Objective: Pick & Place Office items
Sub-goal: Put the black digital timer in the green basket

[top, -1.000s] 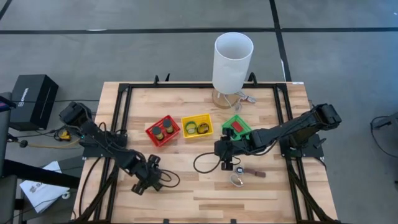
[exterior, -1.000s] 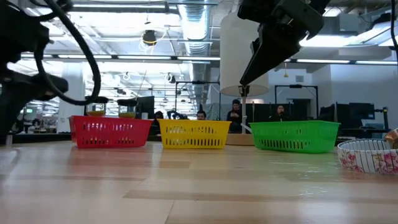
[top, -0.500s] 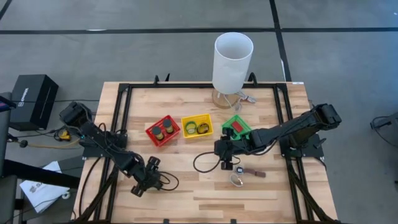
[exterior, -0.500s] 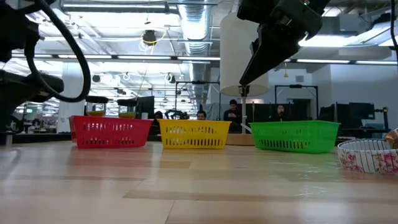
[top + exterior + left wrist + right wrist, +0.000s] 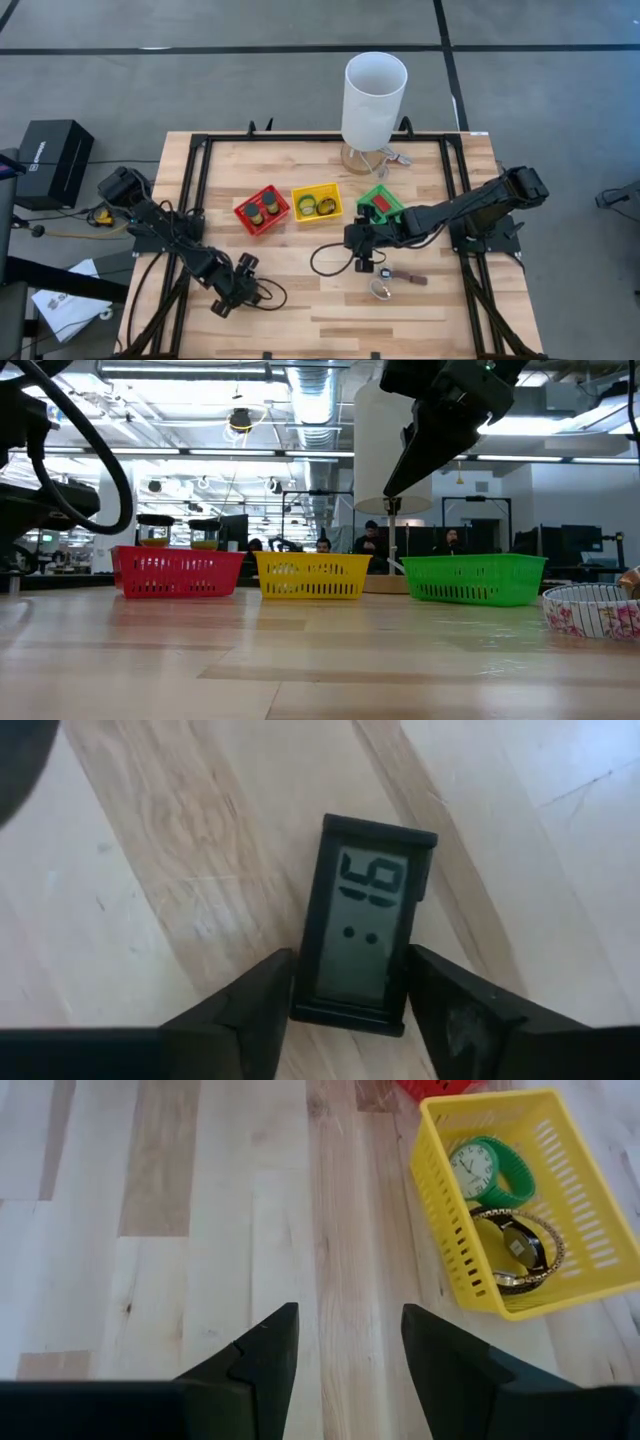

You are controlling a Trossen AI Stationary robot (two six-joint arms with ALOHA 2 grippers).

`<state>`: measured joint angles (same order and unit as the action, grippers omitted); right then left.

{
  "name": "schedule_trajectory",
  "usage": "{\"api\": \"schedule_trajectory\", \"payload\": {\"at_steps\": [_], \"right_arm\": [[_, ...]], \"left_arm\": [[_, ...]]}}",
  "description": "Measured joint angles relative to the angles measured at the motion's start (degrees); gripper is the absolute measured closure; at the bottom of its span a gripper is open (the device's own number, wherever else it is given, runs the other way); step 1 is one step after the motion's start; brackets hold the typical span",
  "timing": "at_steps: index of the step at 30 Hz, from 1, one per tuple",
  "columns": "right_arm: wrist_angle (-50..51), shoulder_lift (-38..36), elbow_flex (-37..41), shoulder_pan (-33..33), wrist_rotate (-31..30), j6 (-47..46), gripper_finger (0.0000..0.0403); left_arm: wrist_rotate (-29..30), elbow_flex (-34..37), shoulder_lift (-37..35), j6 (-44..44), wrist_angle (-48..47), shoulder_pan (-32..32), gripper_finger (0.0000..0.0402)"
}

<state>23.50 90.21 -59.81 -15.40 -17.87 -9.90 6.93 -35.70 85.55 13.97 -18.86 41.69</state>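
A small black digital clock [image 5: 365, 920] with a grey display is face up. My left gripper [image 5: 350, 982] is down at the table's near left [image 5: 232, 292], its fingers closed in on the clock's end. My right gripper [image 5: 350, 1320] hovers open over bare wood at mid-table [image 5: 352, 240], just near of the yellow basket [image 5: 500, 1200], which holds a green watch [image 5: 490, 1170] and a metal-band watch [image 5: 520, 1250]. A brown-strapped watch lies beside a looped pale-band watch. My left gripper has the black clock by the end nearest the wrist [image 5: 305, 1005], one finger on each long side, so the fingers lie along its length. It comes from above, pointing down. Whether the clock rests on the wood or is raised off it cannot be told.
The red basket [image 5: 262, 211], yellow basket [image 5: 317, 203] and green basket [image 5: 380, 203] stand in a row at mid-table. Behind them, at the far edge, rises a tall white cylinder [image 5: 375, 100]. Black frame rails [image 5: 195, 200] run along both sides. A watch with a patterned band [image 5: 595, 608] sits at the right.
My left arm has drawn slightly toward the table's near-left; in the low view its cable loop slides leftward. My right arm has kept still.
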Motion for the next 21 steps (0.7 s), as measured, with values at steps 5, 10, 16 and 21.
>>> {"api": "schedule_trajectory", "payload": {"at_steps": [5,10,16,21], "right_arm": [[-1.37,0.98,0.0,1.3,-0.15,4.2,0.0232],[-7.4,3.04,-0.19,0.2,0.07,17.32,0.0232],[-12.23,5.02,0.19,-3.79,-0.26,28.62,0.0232],[-20.19,7.36,0.11,-8.08,-0.53,35.48,0.0243]], "left_arm": [[2.14,0.11,-0.03,2.76,1.95,-1.54,0.0253],[5.7,0.13,-0.26,5.79,11.7,-5.17,0.0235],[11.98,0.04,-1.06,5.77,24.43,-11.78,0.0242],[9.29,0.0,-1.04,7.66,29.77,-18.36,0.0253]]}}
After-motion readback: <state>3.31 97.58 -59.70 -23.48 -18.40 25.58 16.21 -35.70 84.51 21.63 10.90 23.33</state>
